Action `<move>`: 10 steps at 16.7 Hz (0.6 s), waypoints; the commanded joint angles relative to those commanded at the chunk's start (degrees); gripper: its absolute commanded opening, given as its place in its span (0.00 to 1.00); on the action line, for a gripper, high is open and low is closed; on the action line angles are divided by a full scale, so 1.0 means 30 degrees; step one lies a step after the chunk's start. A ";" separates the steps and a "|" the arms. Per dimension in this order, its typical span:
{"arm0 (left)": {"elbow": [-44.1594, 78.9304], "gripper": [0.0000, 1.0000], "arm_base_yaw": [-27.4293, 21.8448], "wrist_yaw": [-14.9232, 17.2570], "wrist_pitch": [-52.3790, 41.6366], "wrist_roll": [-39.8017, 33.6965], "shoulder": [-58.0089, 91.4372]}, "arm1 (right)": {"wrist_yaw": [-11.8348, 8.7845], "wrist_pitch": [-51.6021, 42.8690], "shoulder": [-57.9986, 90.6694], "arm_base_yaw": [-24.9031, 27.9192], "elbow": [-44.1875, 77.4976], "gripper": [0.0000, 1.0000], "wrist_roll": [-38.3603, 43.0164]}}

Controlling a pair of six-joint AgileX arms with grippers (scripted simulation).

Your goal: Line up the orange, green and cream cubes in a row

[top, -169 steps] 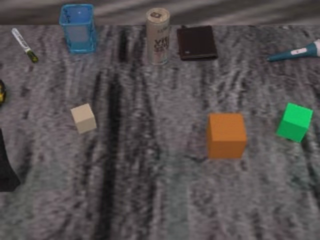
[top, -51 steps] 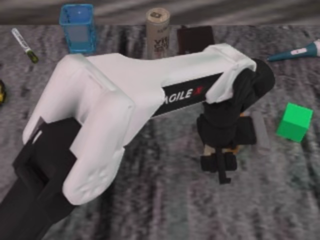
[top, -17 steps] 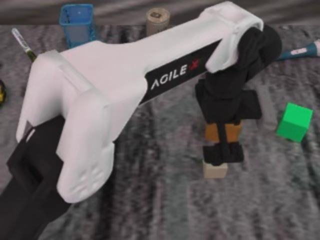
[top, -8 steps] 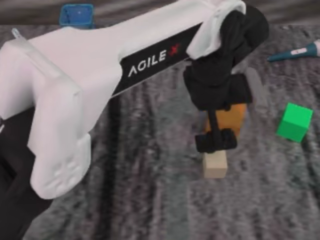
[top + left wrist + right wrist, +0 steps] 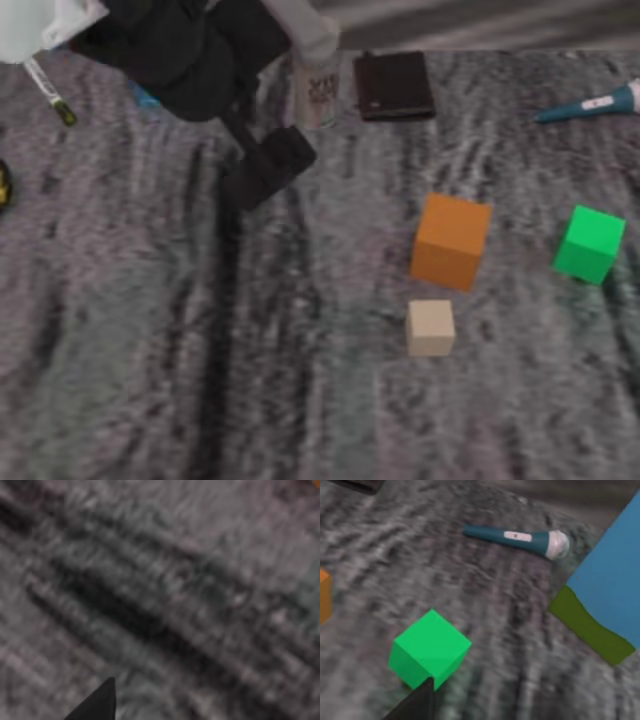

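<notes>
The orange cube [image 5: 451,241] sits right of the table's middle. The small cream cube [image 5: 430,327] rests just in front of it, free of any gripper. The green cube [image 5: 589,243] stands alone near the right edge and shows again as the green cube [image 5: 430,647] in the right wrist view. My left gripper [image 5: 268,172] hangs open and empty over the back left of the table, far from all three cubes. In its wrist view only one dark fingertip [image 5: 100,705] shows over bare cloth. My right arm is out of the top view; one fingertip [image 5: 420,700] shows just short of the green cube.
Along the back edge stand a cardboard tube [image 5: 318,85], a dark wallet [image 5: 393,85] and a teal thermometer-like tool [image 5: 590,103]. A marker [image 5: 50,90] lies at the back left. My left arm [image 5: 170,45] covers the back left corner.
My left arm has pulled away from the orange and cream cubes to the back left. The cream cube stays where it was set down, in front of the orange cube.
</notes>
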 joint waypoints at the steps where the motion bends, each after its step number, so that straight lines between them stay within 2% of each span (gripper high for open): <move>1: -0.2013 1.00 0.0838 -0.0038 0.1124 -0.0626 -0.2243 | 0.0011 -0.1003 0.2060 0.0099 0.1481 1.00 -0.0863; 10: -1.9802 1.00 0.7369 -0.0195 1.1270 -0.5886 -2.0864 | 0.0082 -0.9692 1.8839 0.0993 1.3854 1.00 -0.8259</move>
